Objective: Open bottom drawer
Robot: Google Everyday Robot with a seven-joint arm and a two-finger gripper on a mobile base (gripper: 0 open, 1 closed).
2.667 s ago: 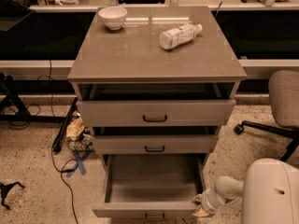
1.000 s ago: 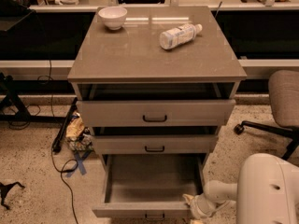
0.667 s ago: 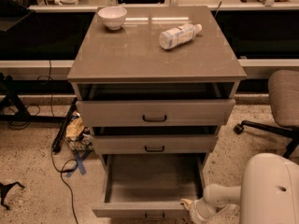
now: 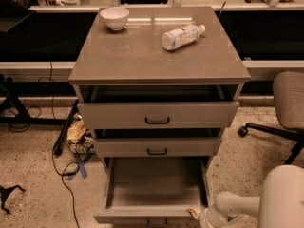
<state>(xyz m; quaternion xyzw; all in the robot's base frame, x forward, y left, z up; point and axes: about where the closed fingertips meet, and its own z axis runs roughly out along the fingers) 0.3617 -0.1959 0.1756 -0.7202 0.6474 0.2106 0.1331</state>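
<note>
The grey-beige cabinet [image 4: 159, 56] has three drawers. The bottom drawer [image 4: 156, 186] stands pulled far out, showing its plain grey tray with nothing in it; its front edge [image 4: 142, 217] runs along the frame's bottom. The middle drawer front [image 4: 156, 147] and the top drawer front [image 4: 159, 115] each stand out a little, with black bar handles. My gripper [image 4: 195, 214] is at the bottom drawer's front right corner, at the end of my white arm [image 4: 237, 205]; it is partly cut off by the frame's lower edge.
A white bowl [image 4: 114, 17] and a lying plastic bottle [image 4: 182, 36] rest on the cabinet top. An office chair [image 4: 285, 108] stands at the right. Cables and a crumpled bag [image 4: 78, 134] lie on the floor at the cabinet's left. A bench runs behind.
My gripper has slid left along the drawer's front right corner and lower in the frame. The bottom drawer stays pulled out; the rest is unmoved.
</note>
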